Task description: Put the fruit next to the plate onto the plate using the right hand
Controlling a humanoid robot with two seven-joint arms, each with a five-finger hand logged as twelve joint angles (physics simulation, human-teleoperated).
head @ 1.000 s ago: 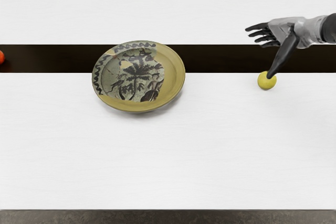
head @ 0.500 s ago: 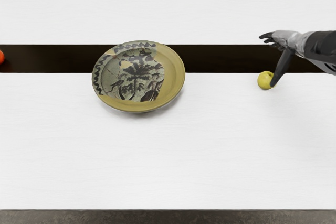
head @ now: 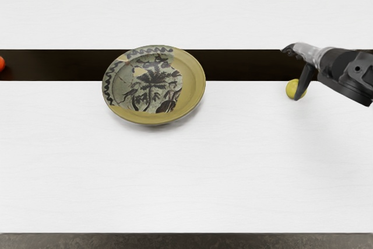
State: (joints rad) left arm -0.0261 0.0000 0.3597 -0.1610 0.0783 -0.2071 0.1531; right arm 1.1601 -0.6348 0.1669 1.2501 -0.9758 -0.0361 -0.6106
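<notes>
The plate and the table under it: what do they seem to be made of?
The plate is probably glazed ceramic: a smooth olive-yellow rim and a dark painted plant motif on a grey-green centre. The table is unclear, perhaps painted or laminated board: matte white with faint horizontal streaks. As this is a render, both remain guesses.

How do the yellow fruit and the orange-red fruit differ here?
The yellow fruit lies at the table's gap edge, right of the plate, partly covered by the right hand; the orange-red fruit sits in the dark gap, left of the plate, untouched. The yellow fruit shows mostly whole; the orange-red fruit is cut by the picture's edge. Both look small beside the plate.
</notes>
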